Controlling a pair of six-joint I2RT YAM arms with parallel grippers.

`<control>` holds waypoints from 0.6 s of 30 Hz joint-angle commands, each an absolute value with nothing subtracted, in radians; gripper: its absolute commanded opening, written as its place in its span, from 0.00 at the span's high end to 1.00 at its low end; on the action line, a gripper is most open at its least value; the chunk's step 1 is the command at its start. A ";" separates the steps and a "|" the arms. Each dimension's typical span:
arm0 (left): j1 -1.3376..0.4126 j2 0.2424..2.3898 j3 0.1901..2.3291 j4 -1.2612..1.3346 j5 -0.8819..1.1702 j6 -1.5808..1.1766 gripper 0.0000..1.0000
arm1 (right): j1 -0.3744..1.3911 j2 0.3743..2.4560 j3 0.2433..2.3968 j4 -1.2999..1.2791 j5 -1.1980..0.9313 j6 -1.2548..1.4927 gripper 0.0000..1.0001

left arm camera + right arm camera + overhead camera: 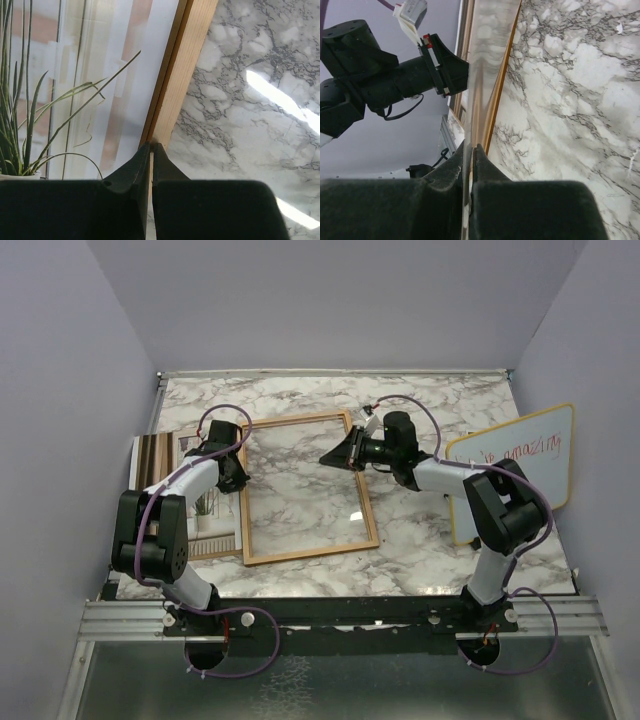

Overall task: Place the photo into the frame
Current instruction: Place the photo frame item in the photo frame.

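Note:
The frame (310,552), with its thin orange-brown wooden rim, lies on the marble table; marble shows through its middle. To its left lies the photo (185,498), partly under the left arm: white border, beige curtains and a green grassy plant (75,75). My left gripper (241,476) (151,146) is shut on the frame's left rim (185,75), right beside the photo's border. Over the frame's right side, my right gripper (326,457) (470,146) is shut on a thin glassy edge of the frame, next to the orange rim (502,85).
A yellow-rimmed whiteboard (512,472) with red handwriting leans at the right, close behind the right arm. Purple walls enclose the table on three sides. The left arm (370,75) shows across the frame in the right wrist view.

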State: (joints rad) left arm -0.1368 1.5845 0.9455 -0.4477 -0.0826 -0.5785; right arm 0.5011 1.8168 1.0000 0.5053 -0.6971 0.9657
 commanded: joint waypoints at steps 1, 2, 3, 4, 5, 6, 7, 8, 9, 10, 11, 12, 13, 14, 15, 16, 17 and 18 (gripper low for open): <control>-0.140 1.587 0.946 -0.441 -0.052 -0.578 0.95 | 0.504 1.881 1.019 0.492 -0.747 0.922 0.93; -0.140 1.588 0.946 -0.440 -0.052 -0.578 0.95 | 0.503 1.889 1.022 0.484 -0.745 0.919 0.93; -0.140 1.588 0.946 -0.440 -0.051 -0.578 0.95 | 0.504 1.897 1.023 0.478 -0.744 0.916 0.93; -0.140 1.586 0.946 -0.441 -0.051 -0.578 0.95 | 0.504 1.902 1.023 0.476 -0.742 0.913 0.92; -0.140 1.586 0.946 -0.440 -0.051 -0.578 0.94 | 0.504 1.906 1.023 0.474 -0.737 0.912 0.91; -0.140 1.587 0.946 -0.442 -0.051 -0.578 0.95 | 0.504 1.908 1.024 0.469 -0.732 0.905 0.91; -0.140 1.588 0.948 -0.443 -0.051 -0.577 0.95 | 0.504 1.909 1.028 0.458 -0.725 0.895 0.90; -0.140 1.586 0.949 -0.443 -0.051 -0.577 0.95 | 0.503 1.912 1.034 0.445 -0.719 0.884 0.89; -0.140 1.587 0.951 -0.444 -0.052 -0.577 0.95 | 0.504 1.913 1.040 0.432 -0.713 0.871 0.88; -0.140 1.586 0.953 -0.446 -0.052 -0.577 0.95 | 0.503 1.914 1.045 0.418 -0.706 0.859 0.86; -0.140 1.586 0.955 -0.448 -0.052 -0.577 0.95 | 0.504 1.914 1.053 0.404 -0.700 0.845 0.83; -0.140 1.586 0.958 -0.450 -0.052 -0.577 0.94 | 0.503 1.915 1.059 0.388 -0.694 0.834 0.80; -0.140 1.582 0.961 -0.452 -0.053 -0.578 0.92 | 0.504 1.915 1.069 0.368 -0.687 0.824 0.76; -0.140 1.581 0.965 -0.455 -0.055 -0.582 0.88 | 0.503 1.916 1.079 0.349 -0.681 0.814 0.73; -0.140 1.578 0.971 -0.458 -0.055 -0.585 0.84 | 0.504 1.917 1.088 0.328 -0.677 0.807 0.71; -0.140 1.573 0.977 -0.460 -0.054 -0.586 0.79 | 0.504 1.916 1.096 0.311 -0.672 0.799 0.68; -0.140 1.565 0.985 -0.463 -0.055 -0.586 0.75 | 0.504 1.912 1.104 0.293 -0.665 0.794 0.66; -0.140 1.556 0.994 -0.467 -0.058 -0.586 0.73 | 0.504 1.911 1.112 0.273 -0.660 0.786 0.64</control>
